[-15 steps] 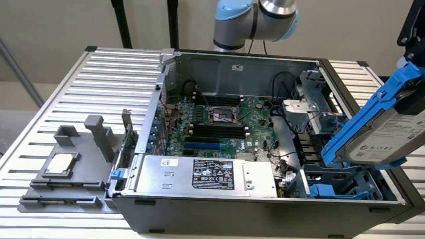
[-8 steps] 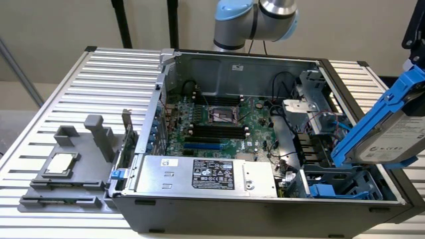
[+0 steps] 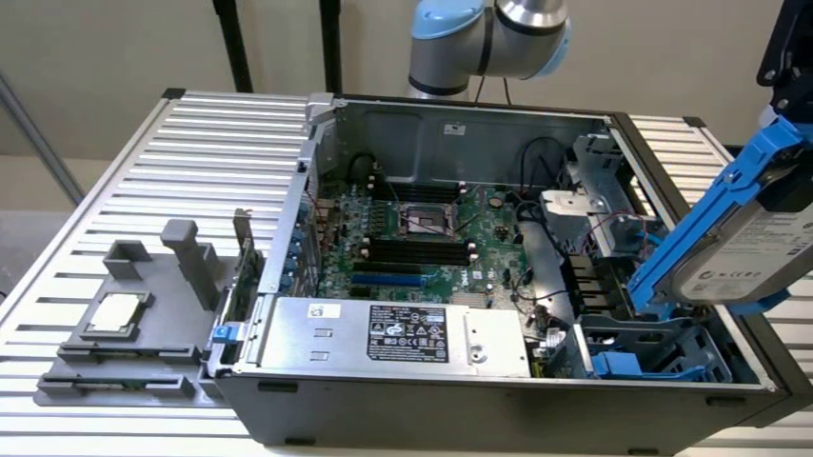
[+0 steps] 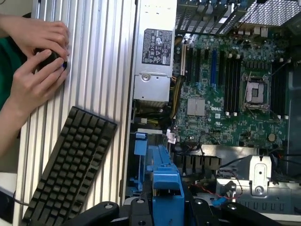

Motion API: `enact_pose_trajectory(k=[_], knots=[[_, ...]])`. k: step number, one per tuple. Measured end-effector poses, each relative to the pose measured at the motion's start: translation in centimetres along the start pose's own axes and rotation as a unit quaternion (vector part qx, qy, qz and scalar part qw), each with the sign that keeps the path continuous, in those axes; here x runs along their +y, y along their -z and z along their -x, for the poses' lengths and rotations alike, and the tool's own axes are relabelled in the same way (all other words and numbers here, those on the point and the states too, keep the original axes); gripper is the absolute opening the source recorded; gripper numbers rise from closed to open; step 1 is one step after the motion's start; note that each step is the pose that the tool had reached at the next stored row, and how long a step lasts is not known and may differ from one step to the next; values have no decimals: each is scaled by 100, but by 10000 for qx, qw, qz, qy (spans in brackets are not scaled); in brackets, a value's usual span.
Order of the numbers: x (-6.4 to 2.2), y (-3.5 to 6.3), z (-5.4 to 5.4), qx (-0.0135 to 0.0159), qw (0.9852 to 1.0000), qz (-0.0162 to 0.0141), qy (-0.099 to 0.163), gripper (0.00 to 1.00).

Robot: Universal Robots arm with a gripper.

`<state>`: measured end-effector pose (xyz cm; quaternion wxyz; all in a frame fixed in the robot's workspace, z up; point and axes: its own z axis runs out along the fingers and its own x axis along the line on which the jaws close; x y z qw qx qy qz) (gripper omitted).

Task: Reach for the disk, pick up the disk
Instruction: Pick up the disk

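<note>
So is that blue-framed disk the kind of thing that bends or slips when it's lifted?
Probably not. The disk looks like a stiff metal slab in blue plastic rails, so it should stay rigid. It hangs tilted above the open case, so it seems fairly heavy for its size. Its smooth labelled face could be slippery; the rails likely grip better.

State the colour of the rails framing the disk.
Blue rails around the silver-grey disk, clearest in the exterior view.

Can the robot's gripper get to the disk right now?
Yes, it looks like it already has it: the gripper is closed around the blue-framed disk, which hangs tilted above the open computer case, with nothing blocking it.
</note>
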<state>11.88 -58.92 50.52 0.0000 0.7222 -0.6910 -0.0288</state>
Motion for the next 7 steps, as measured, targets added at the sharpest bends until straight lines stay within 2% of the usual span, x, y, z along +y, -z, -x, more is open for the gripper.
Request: enact_pose_trajectory(k=[7], knots=[[2,0,0,1,10000,0,-1,33]])
